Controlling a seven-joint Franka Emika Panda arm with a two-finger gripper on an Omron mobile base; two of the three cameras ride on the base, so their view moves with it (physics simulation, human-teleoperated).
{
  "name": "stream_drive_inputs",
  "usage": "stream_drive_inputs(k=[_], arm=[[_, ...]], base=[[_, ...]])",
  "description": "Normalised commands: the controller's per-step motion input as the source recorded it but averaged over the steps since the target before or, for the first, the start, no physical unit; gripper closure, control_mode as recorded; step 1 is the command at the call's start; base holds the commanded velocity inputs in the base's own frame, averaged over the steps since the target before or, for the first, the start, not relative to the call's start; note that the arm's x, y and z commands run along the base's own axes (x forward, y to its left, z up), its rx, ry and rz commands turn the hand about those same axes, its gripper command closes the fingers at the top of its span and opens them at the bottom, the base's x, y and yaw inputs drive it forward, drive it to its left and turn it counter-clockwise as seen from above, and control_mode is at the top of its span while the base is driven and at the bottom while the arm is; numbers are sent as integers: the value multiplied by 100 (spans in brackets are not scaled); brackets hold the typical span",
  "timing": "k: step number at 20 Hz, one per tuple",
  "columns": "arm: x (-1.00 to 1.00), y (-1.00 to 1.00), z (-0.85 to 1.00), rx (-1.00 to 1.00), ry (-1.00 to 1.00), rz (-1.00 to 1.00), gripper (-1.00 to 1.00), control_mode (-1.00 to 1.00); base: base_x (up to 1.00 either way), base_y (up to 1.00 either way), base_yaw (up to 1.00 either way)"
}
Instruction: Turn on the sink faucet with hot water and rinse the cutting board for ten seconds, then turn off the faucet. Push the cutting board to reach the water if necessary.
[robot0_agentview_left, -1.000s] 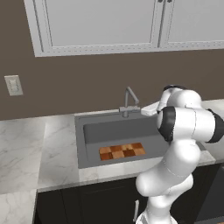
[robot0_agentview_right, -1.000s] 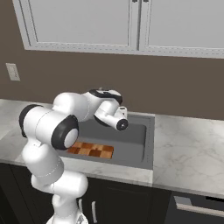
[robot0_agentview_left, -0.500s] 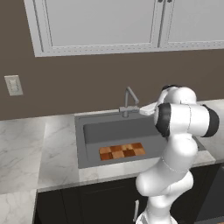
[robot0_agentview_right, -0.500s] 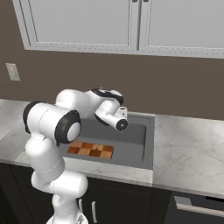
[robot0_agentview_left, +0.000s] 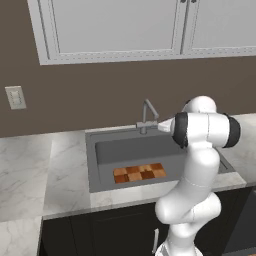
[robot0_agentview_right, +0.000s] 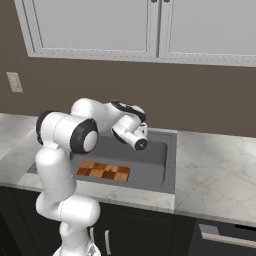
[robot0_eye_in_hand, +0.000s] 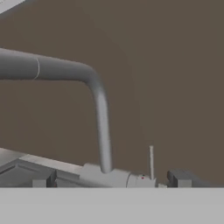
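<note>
Silver faucet dry | we judged its lever needs a hot-side nudge | gripper fingers spread, empty

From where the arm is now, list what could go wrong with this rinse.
1. The end effector is close to the faucet; its thin lever sits off-centre, so a push might miss it or knock the spout.
2. No stream runs yet, and the cutting board lies at the front of the sink, probably short of the spout: it may need pushing.
</note>
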Motion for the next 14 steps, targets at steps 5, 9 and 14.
stream_drive_inputs(k=[5,9,14], arm=[[21,-10,-17,1,-7,0,-100,-100],[31,-1,-11,0,-6,0,-100,-100],[35,0,-1,0,-2,0,-100,-100]], base=[[0,0,0],[0,0,0],[0,0,0]])
